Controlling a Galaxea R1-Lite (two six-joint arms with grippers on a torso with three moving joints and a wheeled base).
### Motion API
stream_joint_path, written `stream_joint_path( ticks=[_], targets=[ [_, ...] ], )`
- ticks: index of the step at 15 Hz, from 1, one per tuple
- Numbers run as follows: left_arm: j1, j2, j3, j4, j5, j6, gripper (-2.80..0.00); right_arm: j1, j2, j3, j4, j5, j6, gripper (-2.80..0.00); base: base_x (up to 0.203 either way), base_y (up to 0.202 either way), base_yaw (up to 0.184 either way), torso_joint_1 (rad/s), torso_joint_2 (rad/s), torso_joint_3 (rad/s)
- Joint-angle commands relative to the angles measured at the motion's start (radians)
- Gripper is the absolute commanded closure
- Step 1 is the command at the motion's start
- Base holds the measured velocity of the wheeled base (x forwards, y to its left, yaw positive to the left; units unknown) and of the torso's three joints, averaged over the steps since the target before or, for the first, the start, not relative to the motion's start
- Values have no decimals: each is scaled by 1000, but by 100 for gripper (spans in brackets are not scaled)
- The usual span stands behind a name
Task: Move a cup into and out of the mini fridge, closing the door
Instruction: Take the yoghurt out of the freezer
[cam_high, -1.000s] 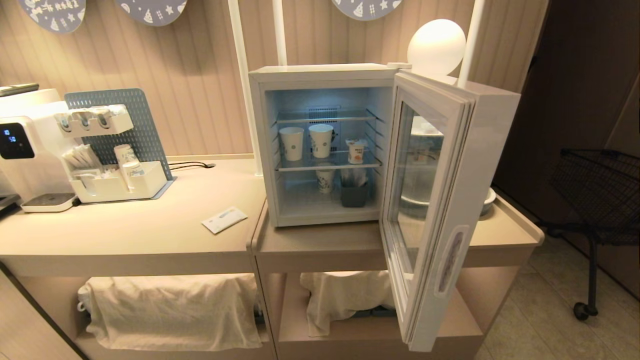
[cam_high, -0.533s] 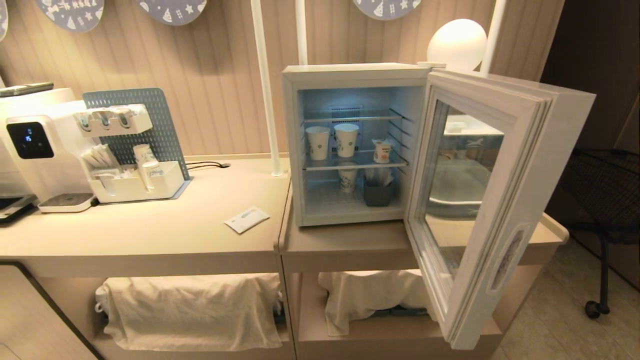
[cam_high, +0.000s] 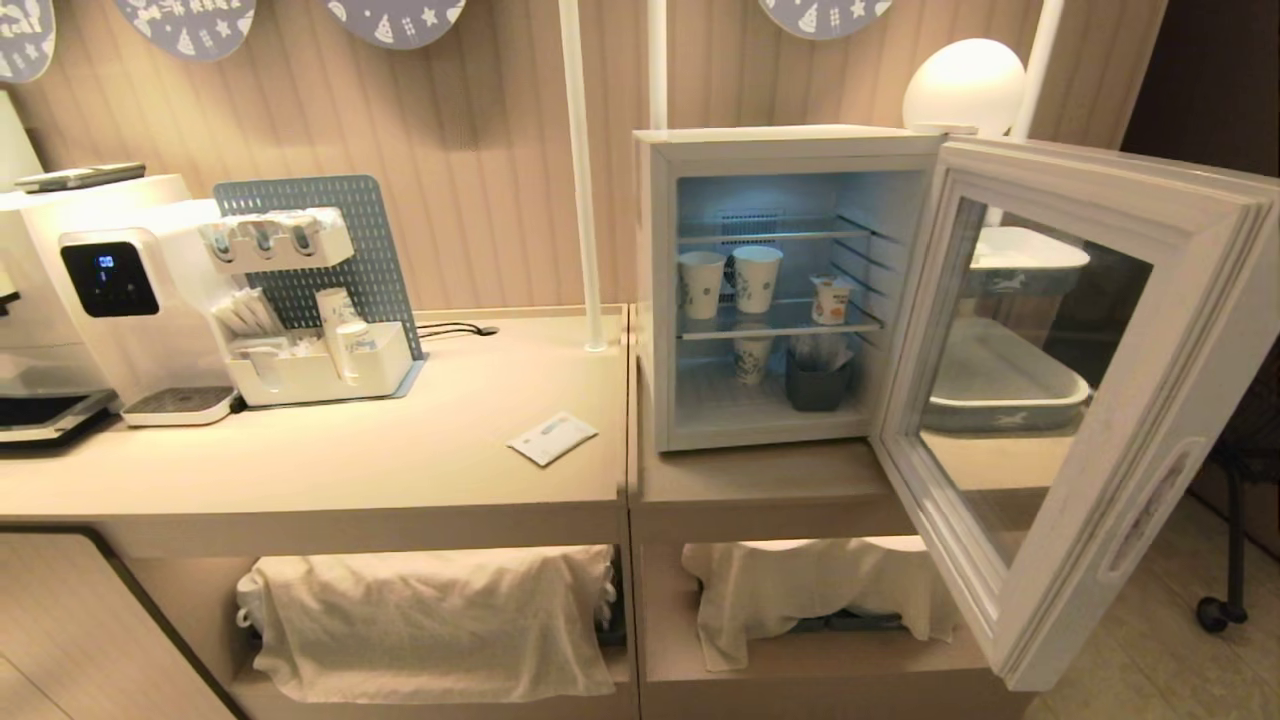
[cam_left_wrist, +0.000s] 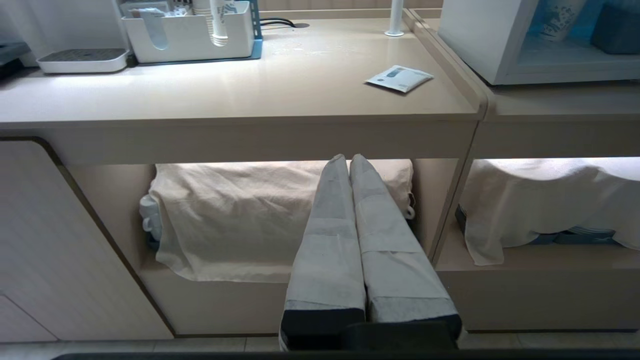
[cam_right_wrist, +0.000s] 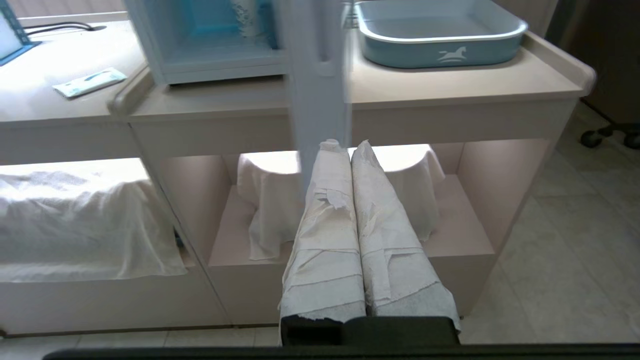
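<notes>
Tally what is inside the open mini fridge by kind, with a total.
Tall white paper cups: 3, two on the middle shelf and one below
Yogurt-style cup: 1, on the middle shelf
Dark container: 1, on the fridge floor
Total: 5

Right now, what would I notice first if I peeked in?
The mini fridge on the counter, lit inside, its glass door swung wide open to the right. On its middle shelf the small yogurt cup stands right of two paper cups.
</notes>
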Motion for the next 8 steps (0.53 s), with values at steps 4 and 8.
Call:
stream_joint_path(
  ticks=[4, 8],
  targets=[
    [-2, 0, 2, 0, 1, 0, 0, 0, 1, 0, 0, -1, 0, 0, 0, 192, -2, 4, 3, 6],
    [0, 0, 2, 0, 2, -3, 0, 0, 1, 0, 0, -1, 0, 0, 0, 194, 0, 4, 2, 2]
  ],
)
